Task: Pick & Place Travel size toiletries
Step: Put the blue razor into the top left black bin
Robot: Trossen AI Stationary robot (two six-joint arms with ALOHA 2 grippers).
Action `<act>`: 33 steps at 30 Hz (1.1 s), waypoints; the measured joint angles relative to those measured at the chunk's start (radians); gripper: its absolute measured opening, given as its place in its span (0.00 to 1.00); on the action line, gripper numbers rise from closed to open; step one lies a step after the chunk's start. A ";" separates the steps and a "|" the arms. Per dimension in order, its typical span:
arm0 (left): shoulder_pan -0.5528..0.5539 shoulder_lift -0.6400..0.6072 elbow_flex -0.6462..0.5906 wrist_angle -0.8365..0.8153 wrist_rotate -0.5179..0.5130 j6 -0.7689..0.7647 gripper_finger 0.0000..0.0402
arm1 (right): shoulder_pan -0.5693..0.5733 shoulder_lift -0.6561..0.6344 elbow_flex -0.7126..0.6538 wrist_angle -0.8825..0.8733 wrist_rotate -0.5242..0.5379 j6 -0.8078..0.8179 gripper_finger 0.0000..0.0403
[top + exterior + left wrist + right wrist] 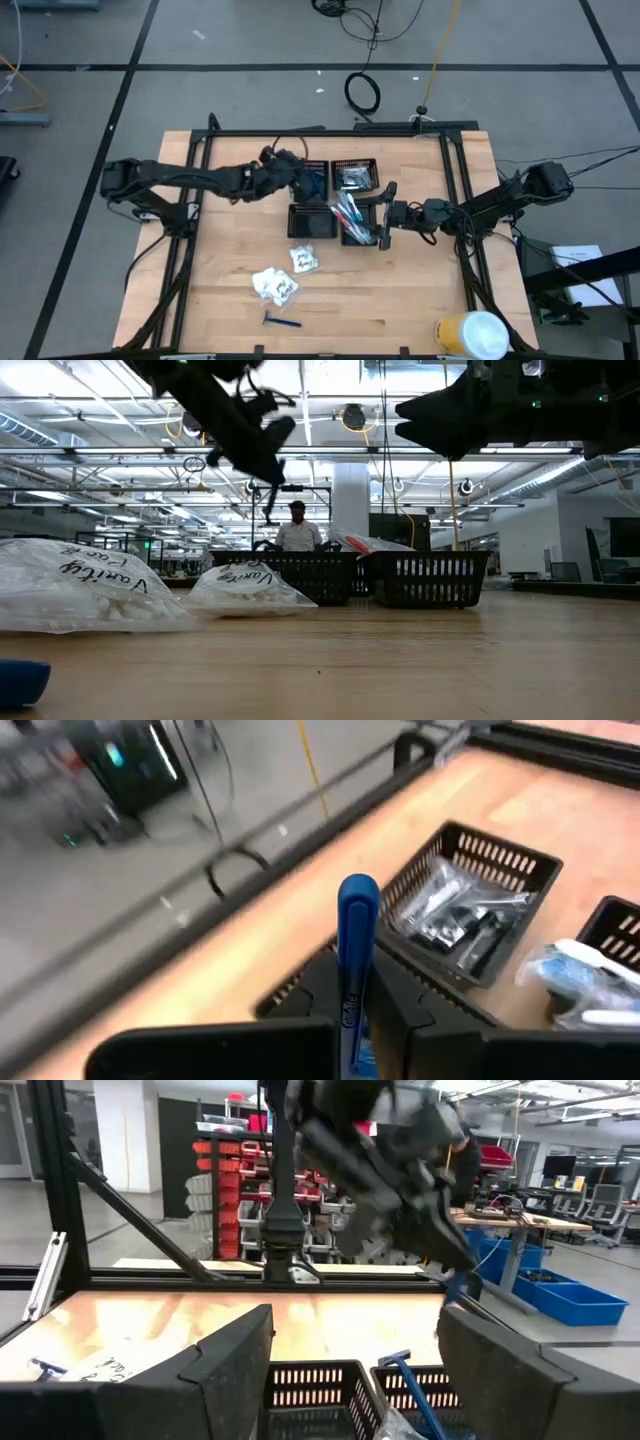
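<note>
Two dark jointed arms, black blocky fingers, matte casings

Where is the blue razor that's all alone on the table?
In the high view the blue razor lies near the table's front edge, just below the white packets.

The tabletop is pale wood with a black frame. Four mesh trays at its centre are black. The left pincer is black and clamps a blue razor handle. Near the front edge lie white crinkly packets with dark handwriting and another blue razor. The cylinder at near right is yellow and white.
</note>
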 joint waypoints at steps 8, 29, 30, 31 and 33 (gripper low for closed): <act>0.079 0.158 -0.003 0.093 0.224 -0.092 0.03 | -0.003 0.000 0.000 -0.002 -0.001 0.026 0.65; 0.091 0.189 -0.003 0.121 0.263 -0.073 0.36 | -0.004 0.000 0.000 -0.017 0.000 0.027 0.65; 0.091 0.189 -0.003 0.126 0.263 -0.072 0.41 | -0.004 0.000 0.000 -0.017 0.000 0.027 0.65; 0.091 0.189 -0.003 0.127 0.263 -0.064 0.45 | -0.004 0.000 0.000 -0.018 0.000 0.027 0.65; 0.091 0.189 -0.003 0.125 0.263 -0.026 0.53 | -0.004 0.000 0.000 -0.020 0.000 0.027 0.65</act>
